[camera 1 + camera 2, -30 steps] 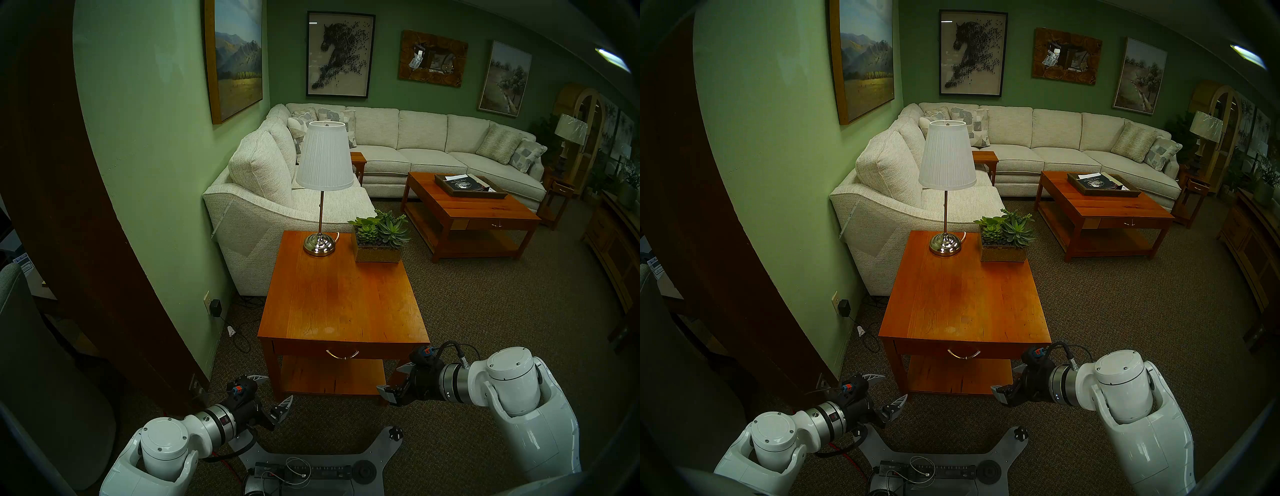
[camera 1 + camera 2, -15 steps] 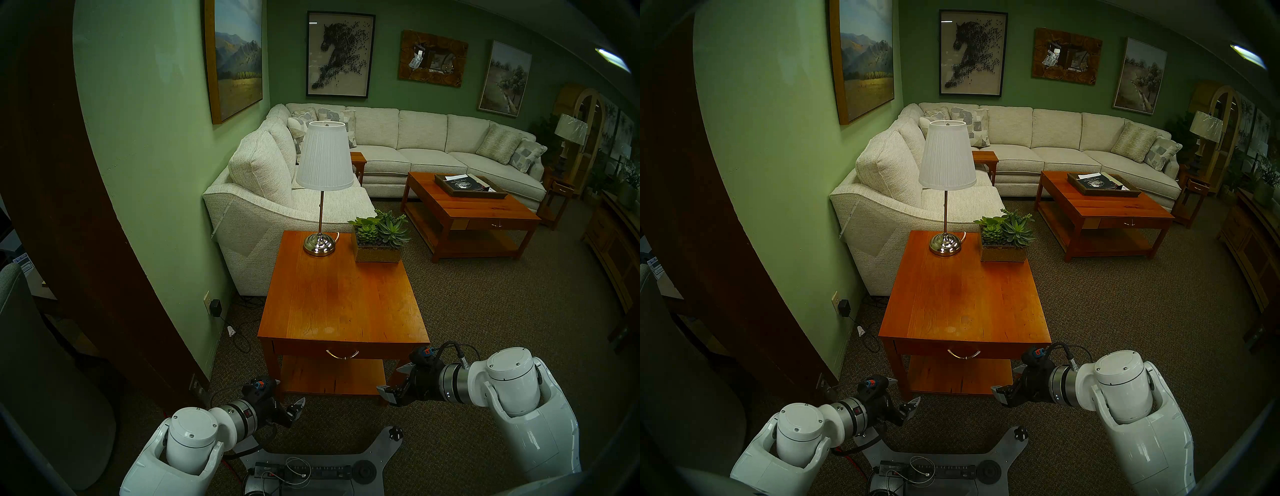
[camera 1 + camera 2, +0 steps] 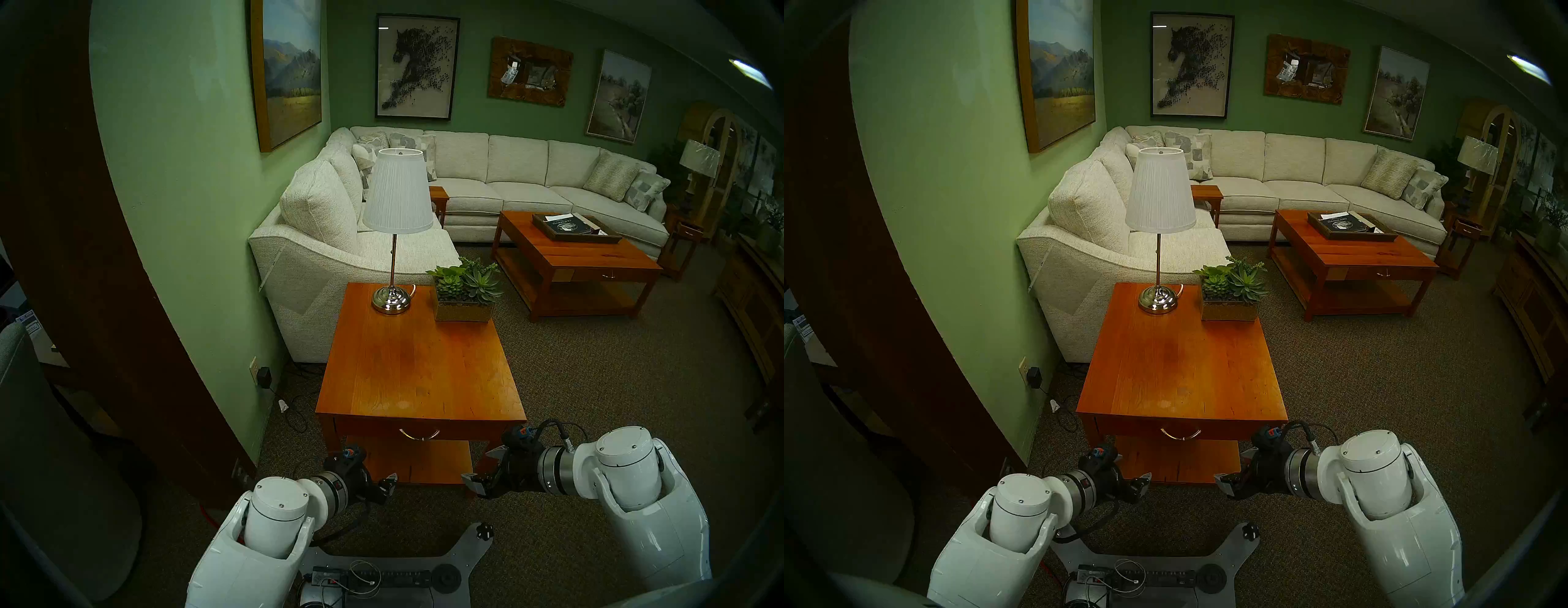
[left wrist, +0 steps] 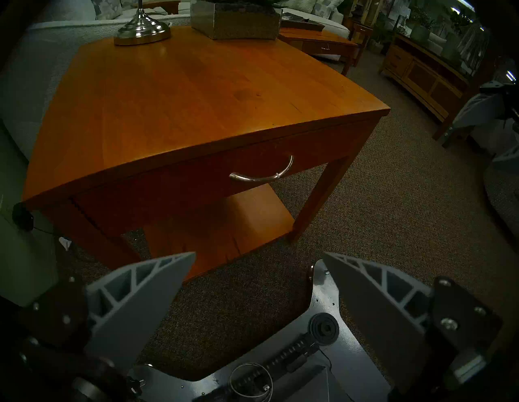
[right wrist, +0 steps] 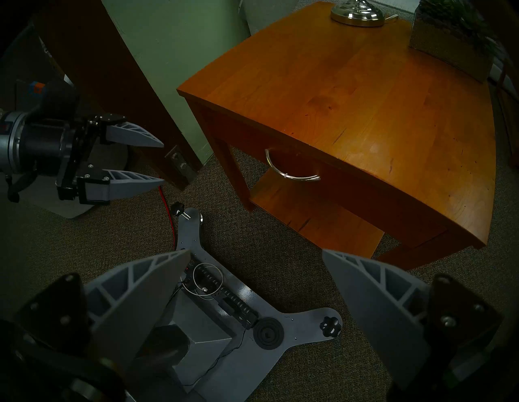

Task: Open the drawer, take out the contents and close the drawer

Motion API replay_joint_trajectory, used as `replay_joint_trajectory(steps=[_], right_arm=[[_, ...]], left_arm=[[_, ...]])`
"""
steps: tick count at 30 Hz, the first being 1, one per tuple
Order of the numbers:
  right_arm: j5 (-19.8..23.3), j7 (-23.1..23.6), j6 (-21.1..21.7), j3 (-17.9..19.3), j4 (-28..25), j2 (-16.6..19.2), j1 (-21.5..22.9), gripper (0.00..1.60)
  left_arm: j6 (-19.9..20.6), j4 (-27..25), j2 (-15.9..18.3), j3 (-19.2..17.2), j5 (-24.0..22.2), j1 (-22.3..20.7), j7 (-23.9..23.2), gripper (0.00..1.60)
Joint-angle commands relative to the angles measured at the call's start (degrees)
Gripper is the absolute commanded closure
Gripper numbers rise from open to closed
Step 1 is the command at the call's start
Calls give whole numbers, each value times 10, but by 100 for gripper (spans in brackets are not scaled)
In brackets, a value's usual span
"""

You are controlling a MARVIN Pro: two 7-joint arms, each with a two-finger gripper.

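The drawer sits shut in the front of the orange-brown side table, its curved silver handle hanging at mid-front. The handle also shows in the left wrist view, and the handle in the right wrist view. The contents are hidden inside. My left gripper is open and empty, low by the table's front left leg, below and left of the handle. My right gripper is open and empty at the table's front right corner, a little above tabletop height.
A lamp and a succulent planter stand at the back of the tabletop. A white sofa is behind, a green wall and a dark wooden post to the left. My base plate lies on the carpet below.
My left arm has swung right and forward, bringing its gripper from beside the post to the table's front left leg. The right arm and the drawer have not moved.
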Motion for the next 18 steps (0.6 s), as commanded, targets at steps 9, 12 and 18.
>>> replay_joint_trajectory(steps=[9,12,18], right_arm=[[2,1,-2,0,-12,1,6,0],[2,1,-2,0,-11,1,6,0],[2,1,-2,0,-11,1,6,0]], left_arm=[[42,54,-46,21,17,-108,-17,97],[46,65,-47,23,20,-117,-20,115],[51,93,-52,33,25,-143,-23,160]])
